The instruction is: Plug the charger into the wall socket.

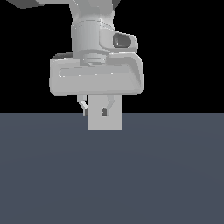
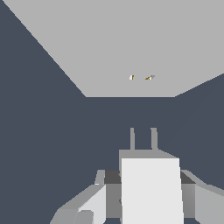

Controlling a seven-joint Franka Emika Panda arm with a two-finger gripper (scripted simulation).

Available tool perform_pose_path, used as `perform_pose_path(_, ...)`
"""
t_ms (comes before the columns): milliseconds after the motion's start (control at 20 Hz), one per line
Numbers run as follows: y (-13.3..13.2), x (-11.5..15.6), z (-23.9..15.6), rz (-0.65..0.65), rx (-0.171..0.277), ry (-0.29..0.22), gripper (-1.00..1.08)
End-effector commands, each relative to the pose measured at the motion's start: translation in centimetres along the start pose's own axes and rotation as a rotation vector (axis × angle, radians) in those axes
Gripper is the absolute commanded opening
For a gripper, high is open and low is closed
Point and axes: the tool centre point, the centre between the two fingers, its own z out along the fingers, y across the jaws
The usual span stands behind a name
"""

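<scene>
In the wrist view the charger (image 2: 151,190), a small light grey block, sits between the fingers of my gripper (image 2: 148,183), which is shut on it. Its two thin prongs (image 2: 132,139) point toward the wall socket (image 2: 131,39), a flat light grey plate with two tiny yellowish holes (image 2: 140,77). A strip of dark floor separates the prongs from the plate, and the prongs stand roughly in line with the holes. In the exterior view my gripper (image 1: 97,108) hangs in front of the wall socket (image 1: 105,122); I cannot pick out the charger there.
A dark blue-grey floor (image 1: 109,175) runs under everything. Beyond it the background is black.
</scene>
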Motion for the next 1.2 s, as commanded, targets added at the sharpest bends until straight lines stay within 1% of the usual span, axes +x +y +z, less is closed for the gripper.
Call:
perform_pose_path(0, 0.0, 0.0, 0.0, 0.001, 0.0, 0.0, -1.0)
perform_pose_path(350, 0.0, 0.7, 0.1, 0.001, 0.0, 0.0, -1.0)
perform_pose_path(850, 0.0, 4.1, 0.6, 0.001, 0.001, 0.0, -1.0)
perform_pose_path(1150, 0.0, 5.0, 0.7, 0.001, 0.0, 0.0, -1.0)
